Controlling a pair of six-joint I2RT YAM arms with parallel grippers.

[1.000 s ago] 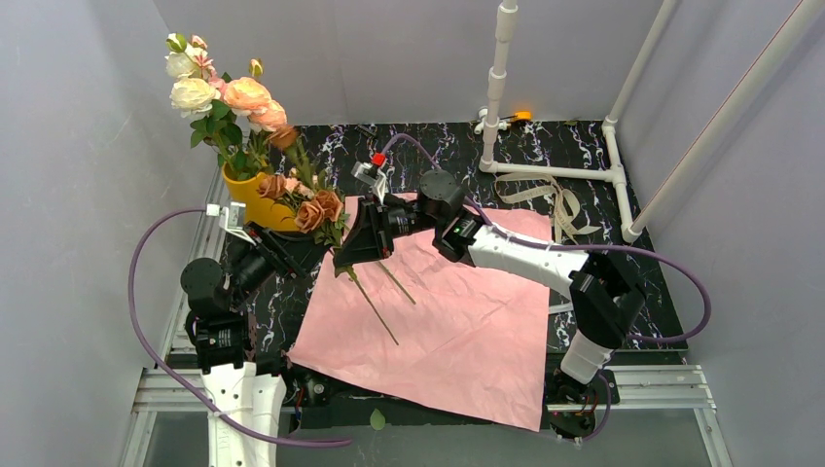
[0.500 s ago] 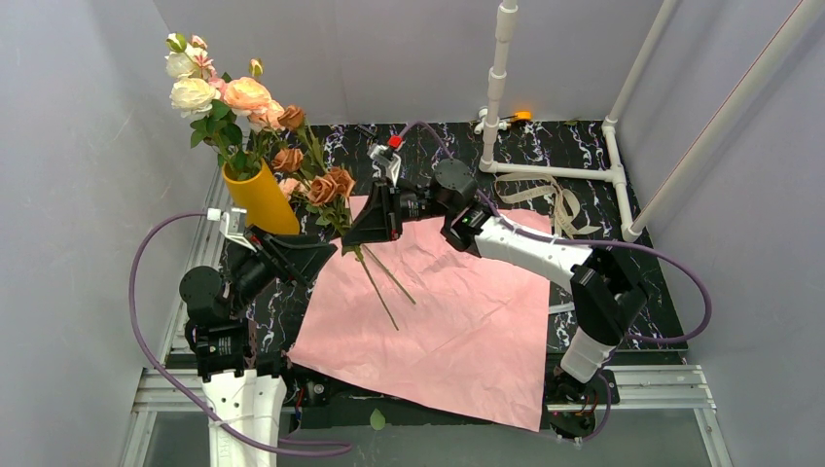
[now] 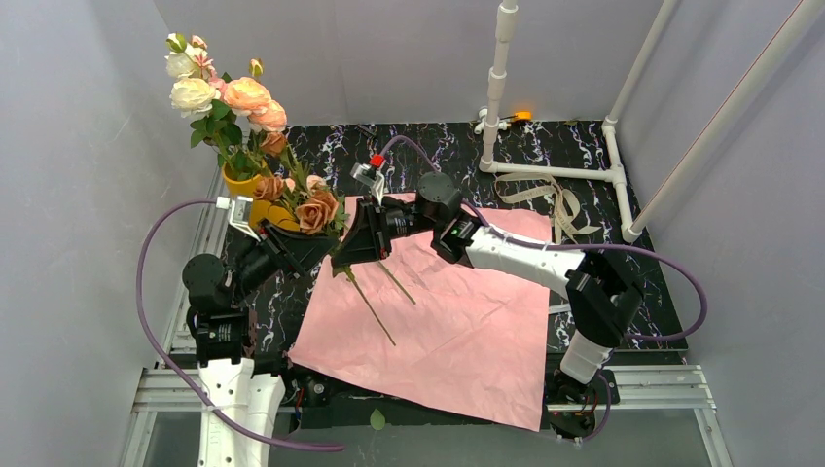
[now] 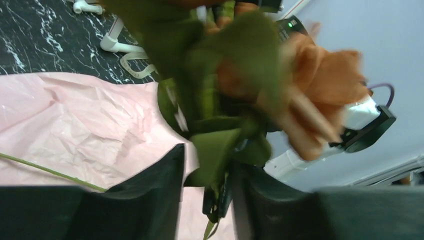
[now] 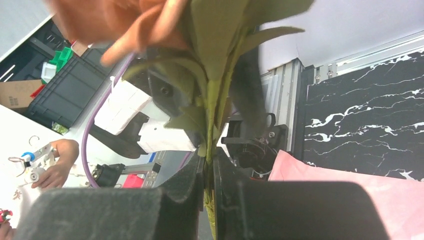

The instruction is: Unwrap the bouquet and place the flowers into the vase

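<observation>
The mustard-yellow vase stands at the far left, half hidden, with several pink, peach and cream flowers in it. My right gripper is shut on the stems of a brown and peach rose bunch, held just right of the vase; its stem ends trail over the pink paper. My left gripper reaches in under the blooms. In the left wrist view its jaws stand apart around the bunch's green leaves, with a gap at the left finger.
The unwrapped pink paper lies spread over the black marble table. The beige ribbon lies at the back right beside the white pipe frame. Grey walls close in on the left and the back.
The right gripper lifted the rose bunch back, then brought it down again toward the near left. The left gripper moved up to the bunch and its jaws narrowed.
</observation>
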